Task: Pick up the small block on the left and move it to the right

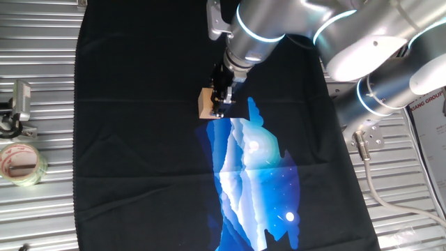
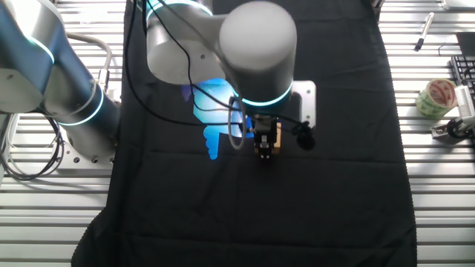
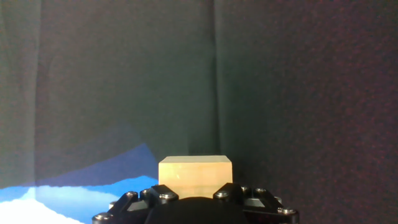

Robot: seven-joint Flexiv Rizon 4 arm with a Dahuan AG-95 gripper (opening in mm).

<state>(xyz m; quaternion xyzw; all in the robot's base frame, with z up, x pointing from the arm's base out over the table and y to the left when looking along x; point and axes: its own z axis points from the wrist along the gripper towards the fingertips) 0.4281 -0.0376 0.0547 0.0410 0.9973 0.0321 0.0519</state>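
Note:
The small block (image 1: 206,103) is a light-tan wooden cube between my gripper's fingers, over the black cloth (image 1: 139,139) just above the top of the cloth's blue print. My gripper (image 1: 220,104) points down and is shut on it. In the other fixed view the block (image 2: 274,139) shows partly behind the dark fingers of the gripper (image 2: 266,142), under the big wrist. In the hand view the block (image 3: 195,175) sits centred right above the gripper body, its lower part hidden. I cannot tell whether it touches the cloth.
A roll of clear tape (image 1: 21,162) and a metal clip (image 1: 21,104) lie on the slatted metal table left of the cloth; they also show in the other fixed view (image 2: 436,98). The arm's base (image 1: 390,84) stands at the right.

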